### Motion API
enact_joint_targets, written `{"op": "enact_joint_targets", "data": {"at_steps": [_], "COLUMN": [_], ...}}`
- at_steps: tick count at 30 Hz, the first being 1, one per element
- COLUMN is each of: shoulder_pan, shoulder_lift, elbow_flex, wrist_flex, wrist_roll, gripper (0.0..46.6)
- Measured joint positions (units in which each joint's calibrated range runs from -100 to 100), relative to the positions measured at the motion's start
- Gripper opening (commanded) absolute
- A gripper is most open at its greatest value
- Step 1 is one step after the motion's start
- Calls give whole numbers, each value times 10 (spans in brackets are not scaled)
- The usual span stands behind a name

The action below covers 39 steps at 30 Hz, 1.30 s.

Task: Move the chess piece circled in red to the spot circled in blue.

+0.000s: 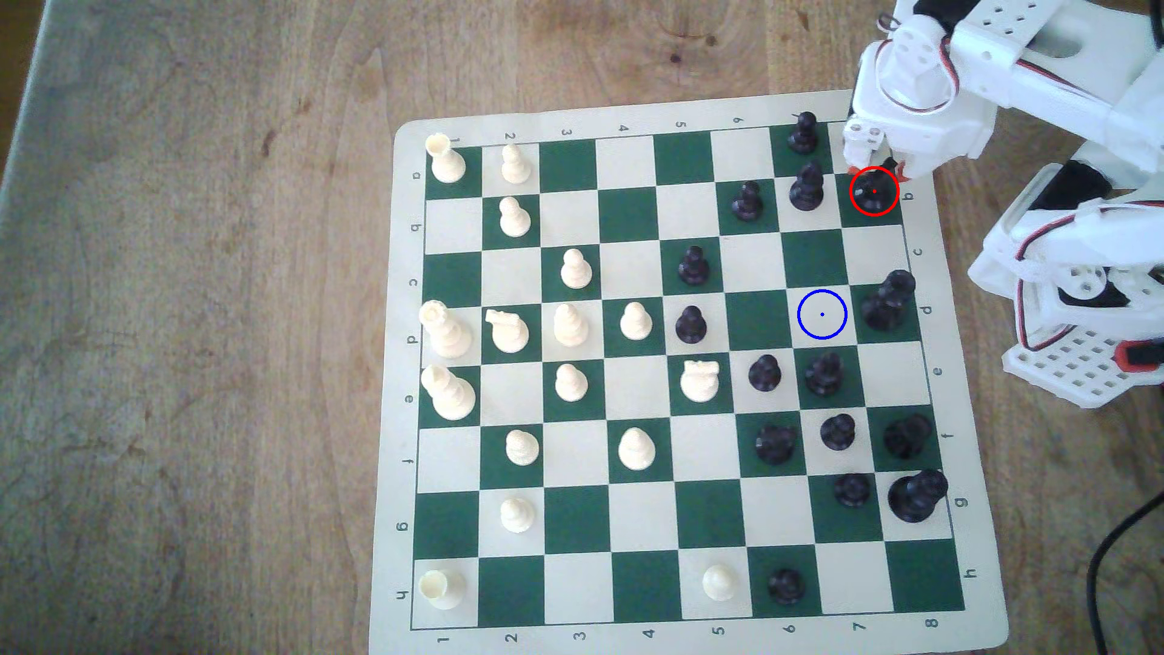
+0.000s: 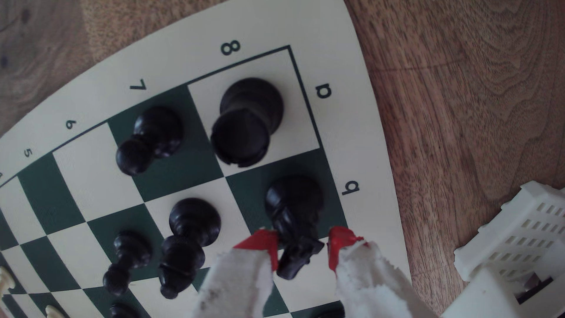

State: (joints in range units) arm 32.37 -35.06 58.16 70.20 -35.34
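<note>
Here, the white 3D-printed gripper with red-tipped fingers (image 2: pixel 302 244) stood spread on either side of the black plastic knight-like chess piece ringed in red (image 2: pixel 295 214), its jaws parted a little wider than the piece's head. In the wrist view one red fingertip (image 2: pixel 263 244) sat just beside the head, perhaps touching it, while the other tip kept a narrow gap of cream square showing; nothing was pinched. The piece stood upright on its dark green square at the b end of file 8, in the upper right of the exterior view, where the gripper (image 1: pixel 875 165) came down just above the red ring around the piece (image 1: pixel 874 191).

The cream square marked by a thin blue ring and centre dot (image 1: pixel 822 314) lay lower in the exterior view, two rows down and one file toward the exterior view's left, and was bare. The square directly above it was also bare.

The green-and-cream roll-up chess mat (image 1: pixel 699 113) lay on a wooden table (image 1: pixel 189 315), and the ringed piece sat at the mat's outer file, with only the cream border and the letter b between it and the mat's edge. A black rook-like piece with a round flat top (image 2: pixel 244 122) occupied the corner square next to it, and a black round-headed pawn (image 1: pixel 807 187) stood one file to the exterior view's left. A tall black piece (image 1: pixel 887 302) stood just to the exterior view's right of the blue ring.
</note>
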Motion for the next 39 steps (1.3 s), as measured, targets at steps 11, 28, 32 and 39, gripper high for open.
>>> {"op": "enact_joint_targets", "data": {"at_steps": [11,28,32,39], "shoulder_pan": [0,-24,-49,-87], "shoulder_lift": [9,-168,-203,-218], "elbow_flex": [4,6,14,12], "wrist_flex": [-8,-6,-6,30], "wrist_roll": [0,89,130,191], "gripper": [3,2,2,2]}}
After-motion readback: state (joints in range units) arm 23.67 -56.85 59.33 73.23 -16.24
